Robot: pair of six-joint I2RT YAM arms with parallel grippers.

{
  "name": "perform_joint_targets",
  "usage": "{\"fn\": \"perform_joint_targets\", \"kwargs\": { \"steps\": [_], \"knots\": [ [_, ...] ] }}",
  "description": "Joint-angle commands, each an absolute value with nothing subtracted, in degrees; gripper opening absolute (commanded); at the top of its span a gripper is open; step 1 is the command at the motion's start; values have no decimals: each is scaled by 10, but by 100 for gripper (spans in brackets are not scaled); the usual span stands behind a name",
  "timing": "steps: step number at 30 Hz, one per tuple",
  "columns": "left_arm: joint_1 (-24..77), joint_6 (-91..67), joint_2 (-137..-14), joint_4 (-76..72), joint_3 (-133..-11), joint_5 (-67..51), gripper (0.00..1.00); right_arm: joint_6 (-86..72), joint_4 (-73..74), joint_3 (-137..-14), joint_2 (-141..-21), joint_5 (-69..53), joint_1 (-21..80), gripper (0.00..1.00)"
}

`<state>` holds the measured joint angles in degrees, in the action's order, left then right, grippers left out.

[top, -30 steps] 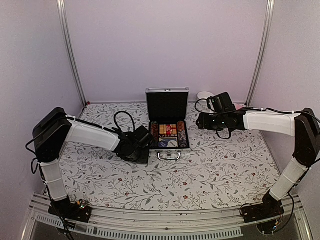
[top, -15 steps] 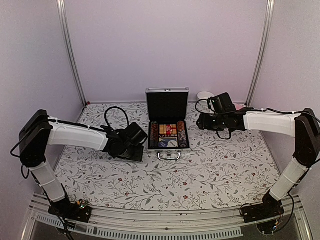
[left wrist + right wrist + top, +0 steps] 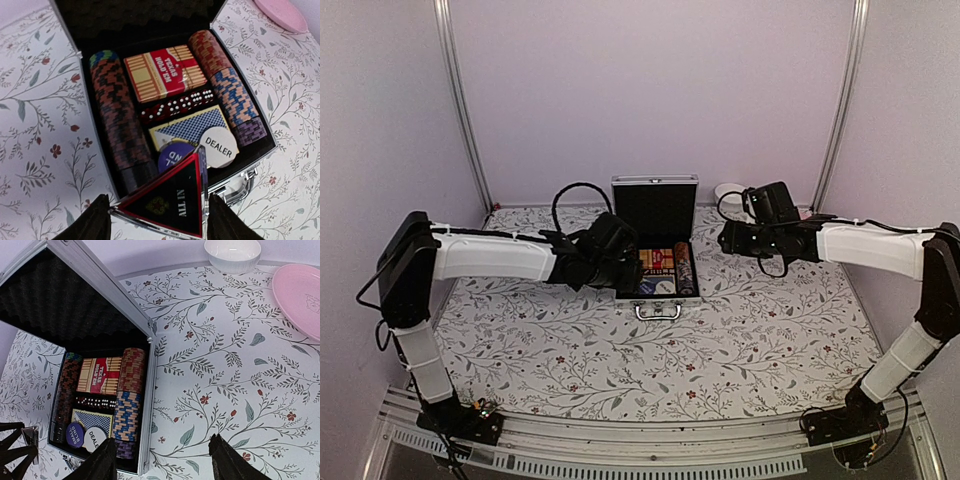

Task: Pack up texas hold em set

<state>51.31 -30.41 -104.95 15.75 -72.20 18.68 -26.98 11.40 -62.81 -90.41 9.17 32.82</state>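
— What did the left gripper (image 3: 158,215) hold?
— The black triangular piece (image 3: 169,200), pinched across its jaws; the open case (image 3: 140,20) lay just beyond them.
— And the right gripper (image 3: 162,462)?
— Spread wide, empty, the case ahead and leftward of its jaws.

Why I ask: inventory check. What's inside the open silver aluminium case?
Poker chips, red card pack, red dice, blue deck, white dealer button; black triangular piece covers the front.

The left gripper (image 3: 159,221) is clamping the black triangular piece (image 3: 172,200) over the open case's (image 3: 140,20) near edge; poker chips (image 3: 119,125), red dice (image 3: 177,106) and the card pack (image 3: 162,74) are lying inside.
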Motion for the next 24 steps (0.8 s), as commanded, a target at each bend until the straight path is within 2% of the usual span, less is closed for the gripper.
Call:
{"fn": "perform_joint_targets", "kwargs": {
  "steps": [1, 11, 24],
  "knots": [
    [518, -249, -1097, 75, -760, 161, 60, -279, 103, -615, -884, 103, 324, 64],
    [502, -204, -1233, 41, -877, 145, 60, -277, 102, -606, -874, 104, 324, 63],
    [471, -200, -1285, 52, -933, 164, 61, -274, 99, -605, -877, 105, 323, 63]
  ]
}}
